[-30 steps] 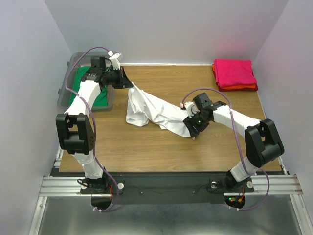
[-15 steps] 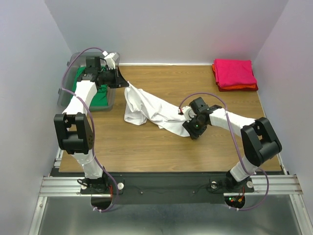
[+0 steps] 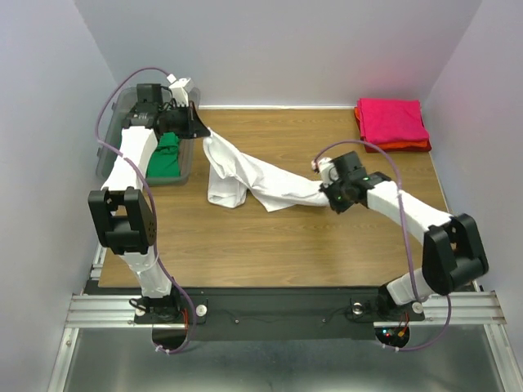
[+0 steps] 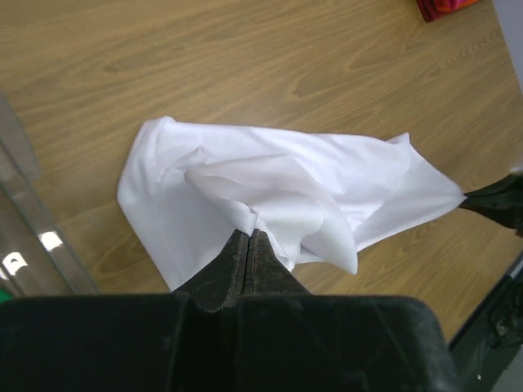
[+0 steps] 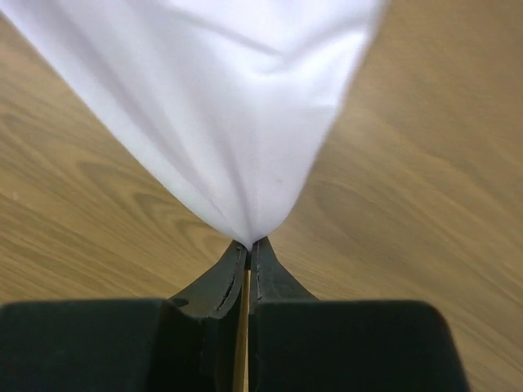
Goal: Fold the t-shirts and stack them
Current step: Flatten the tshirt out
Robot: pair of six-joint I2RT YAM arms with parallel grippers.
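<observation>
A white t-shirt (image 3: 249,175) hangs stretched between my two grippers over the middle of the wooden table (image 3: 270,237). My left gripper (image 3: 200,131) is shut on its upper left end (image 4: 249,219), close to the bin. At the shirt's right end my right gripper (image 3: 329,196) is shut on a pinch of white cloth (image 5: 245,237). A folded magenta t-shirt (image 3: 391,119) lies on a folded red-orange one (image 3: 400,147) at the far right corner. A green t-shirt (image 3: 163,155) sits in the bin.
The clear grey plastic bin (image 3: 108,151) stands at the far left edge of the table, under the left arm. White walls close in the table on the left, back and right.
My right gripper closed on the shirt's right end and lifted it to the right. The left gripper drew its end further back and left, so the shirt now stretches between them.
</observation>
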